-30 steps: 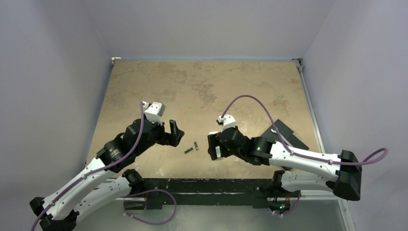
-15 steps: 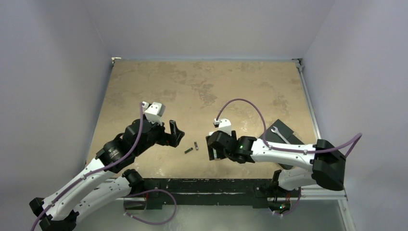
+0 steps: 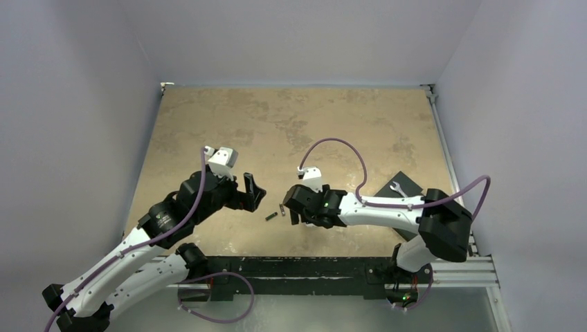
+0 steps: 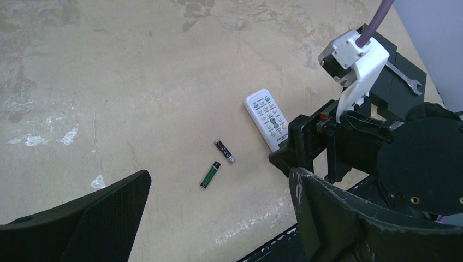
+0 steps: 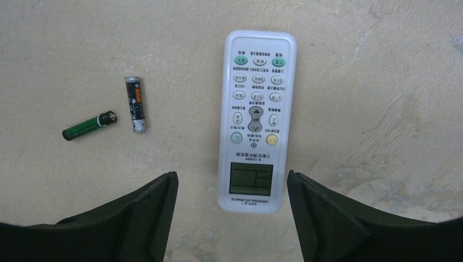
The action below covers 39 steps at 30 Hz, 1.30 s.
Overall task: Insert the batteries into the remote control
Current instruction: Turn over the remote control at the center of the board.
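White remote (image 5: 254,120) lies face-up, two batteries (image 5: 136,103) just beside it

Tan table (image 3: 291,117), remote (image 5: 254,112) face-up, green batt (image 5: 89,126) & black batt (image 5: 136,103) beside it, black mat (image 3: 410,181) apart

Mottled tan tabletop (image 3: 291,124) boxed by pale lilac walls (image 3: 304,34); metal rail (image 3: 448,152) along right edge; even light, possibly overhead.
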Tool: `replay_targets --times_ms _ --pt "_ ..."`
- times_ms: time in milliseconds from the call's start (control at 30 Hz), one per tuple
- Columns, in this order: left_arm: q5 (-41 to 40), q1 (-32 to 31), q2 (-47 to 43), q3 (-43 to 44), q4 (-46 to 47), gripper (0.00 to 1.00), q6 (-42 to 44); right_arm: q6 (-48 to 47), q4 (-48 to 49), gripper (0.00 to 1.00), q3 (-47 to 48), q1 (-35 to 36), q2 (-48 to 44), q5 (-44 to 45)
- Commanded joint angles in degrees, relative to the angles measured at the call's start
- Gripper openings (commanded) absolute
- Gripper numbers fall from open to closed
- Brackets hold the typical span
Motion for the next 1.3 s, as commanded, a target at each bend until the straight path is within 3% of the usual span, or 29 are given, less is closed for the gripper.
replay_targets --times_ms 0,767,1267 --pt "0.6 0.0 -0.5 1.6 0.4 0.99 -0.6 1.0 -0.2 0.81 3.0 0.0 2.0 4.0" --pt "1.2 -0.1 -0.5 1.5 0.4 0.99 -0.7 -3.8 4.8 0.72 4.2 -7.2 6.1 -0.1" --pt "1.8 -0.1 0.1 1.5 0.4 0.99 -0.6 -4.7 6.1 0.65 5.0 -8.2 9.8 -1.3"
